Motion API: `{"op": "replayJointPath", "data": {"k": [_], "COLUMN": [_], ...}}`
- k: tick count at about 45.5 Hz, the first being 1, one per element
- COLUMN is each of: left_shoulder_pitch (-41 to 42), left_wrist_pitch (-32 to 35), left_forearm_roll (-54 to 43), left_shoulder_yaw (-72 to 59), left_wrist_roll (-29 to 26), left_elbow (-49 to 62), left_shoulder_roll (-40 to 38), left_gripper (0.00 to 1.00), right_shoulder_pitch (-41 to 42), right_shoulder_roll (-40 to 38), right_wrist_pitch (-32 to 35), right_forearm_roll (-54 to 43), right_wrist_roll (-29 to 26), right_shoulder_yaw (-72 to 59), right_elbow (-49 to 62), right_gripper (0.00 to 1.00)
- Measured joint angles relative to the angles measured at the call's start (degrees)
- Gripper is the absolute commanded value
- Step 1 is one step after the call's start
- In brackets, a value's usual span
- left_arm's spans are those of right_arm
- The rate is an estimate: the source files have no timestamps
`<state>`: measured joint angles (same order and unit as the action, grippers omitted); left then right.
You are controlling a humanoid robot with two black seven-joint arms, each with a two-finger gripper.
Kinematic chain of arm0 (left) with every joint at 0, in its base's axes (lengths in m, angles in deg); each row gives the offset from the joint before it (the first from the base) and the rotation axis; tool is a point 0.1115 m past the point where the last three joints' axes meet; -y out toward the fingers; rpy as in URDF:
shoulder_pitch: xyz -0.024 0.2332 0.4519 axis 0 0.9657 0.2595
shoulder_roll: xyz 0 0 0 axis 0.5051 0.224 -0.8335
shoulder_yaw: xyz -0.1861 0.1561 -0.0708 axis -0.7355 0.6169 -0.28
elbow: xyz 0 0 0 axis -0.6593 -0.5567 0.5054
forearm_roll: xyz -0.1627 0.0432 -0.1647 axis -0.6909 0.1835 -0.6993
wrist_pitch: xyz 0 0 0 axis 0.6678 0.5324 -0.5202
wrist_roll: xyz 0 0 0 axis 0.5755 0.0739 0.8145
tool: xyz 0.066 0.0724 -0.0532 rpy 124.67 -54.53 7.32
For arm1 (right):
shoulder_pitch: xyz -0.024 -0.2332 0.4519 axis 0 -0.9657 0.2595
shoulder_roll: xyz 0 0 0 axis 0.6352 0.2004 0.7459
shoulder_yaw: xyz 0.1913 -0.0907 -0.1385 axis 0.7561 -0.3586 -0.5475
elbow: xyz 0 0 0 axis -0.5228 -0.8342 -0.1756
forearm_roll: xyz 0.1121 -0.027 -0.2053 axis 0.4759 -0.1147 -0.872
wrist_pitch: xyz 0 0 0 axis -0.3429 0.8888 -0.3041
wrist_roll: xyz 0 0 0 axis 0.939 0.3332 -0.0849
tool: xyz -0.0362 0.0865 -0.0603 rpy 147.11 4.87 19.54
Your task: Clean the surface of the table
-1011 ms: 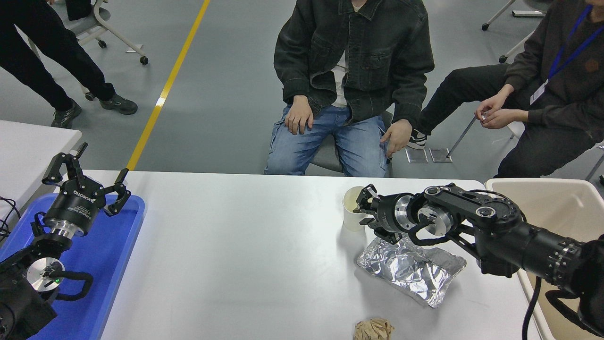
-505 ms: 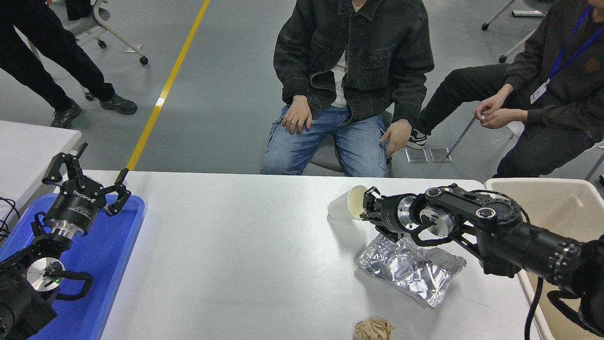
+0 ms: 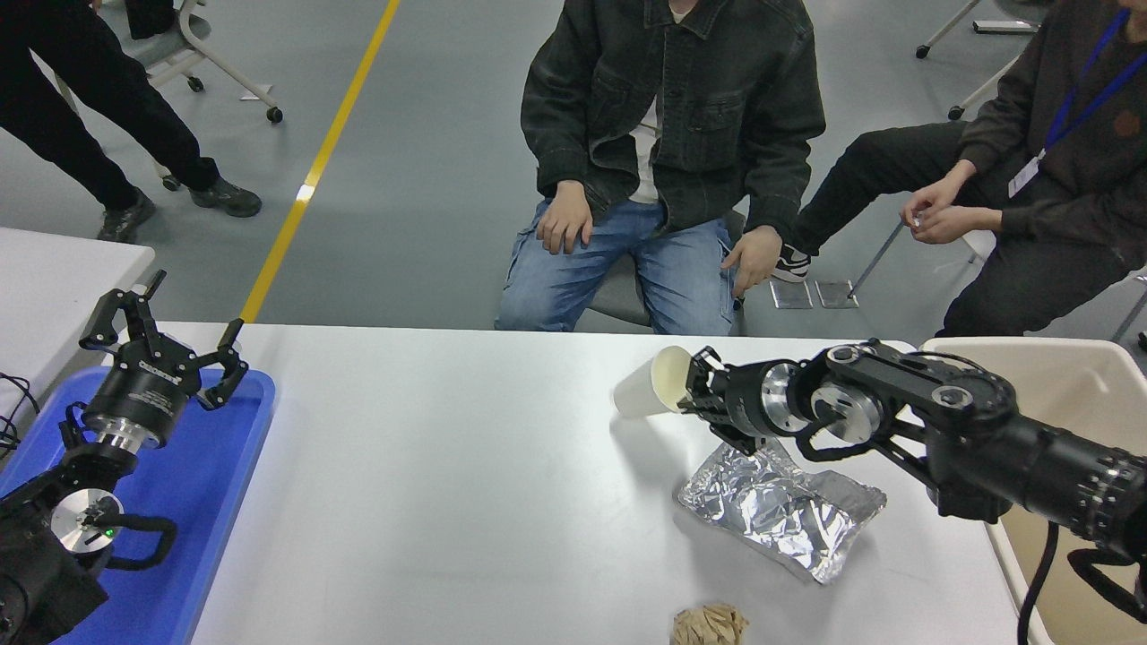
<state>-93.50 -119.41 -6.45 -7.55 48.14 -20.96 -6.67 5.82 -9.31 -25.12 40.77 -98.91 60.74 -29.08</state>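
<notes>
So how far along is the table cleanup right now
Early. Nothing can be confirmed as cleared yet. In hand: the right hand grips the paper cup by its rim, tipped sideways and lifted off the table surface. Left: the foil bag and crumpled brown paper lie on it. The left hand sits open over the blue tray.

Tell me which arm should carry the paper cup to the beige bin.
Right. Its end effector already grips the tipped paper cup by the rim, and the beige bin sits on that side. The left end effector is parked open over the blue tray, far across the table surface.
</notes>
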Motion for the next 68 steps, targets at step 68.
{"op": "replayJointPath", "data": {"k": [68], "left_shoulder_pitch": [0.0], "left_wrist_pitch": [0.0], "left_forearm_roll": [0.0], "left_shoulder_yaw": [0.0], "left_wrist_roll": [0.0], "left_elbow": [0.0], "left_shoulder_roll": [0.0], "left_gripper": [1.00], "right_shoulder_pitch": [12.7], "right_shoulder_roll": [-51.9], "right_wrist_pitch": [25.6], "right_forearm_roll": [-11.0], "right_wrist_roll": [-2.3], "right_shoulder_yaw": [-2.5], "right_elbow": [-20.2], "right_gripper": [0.00]}}
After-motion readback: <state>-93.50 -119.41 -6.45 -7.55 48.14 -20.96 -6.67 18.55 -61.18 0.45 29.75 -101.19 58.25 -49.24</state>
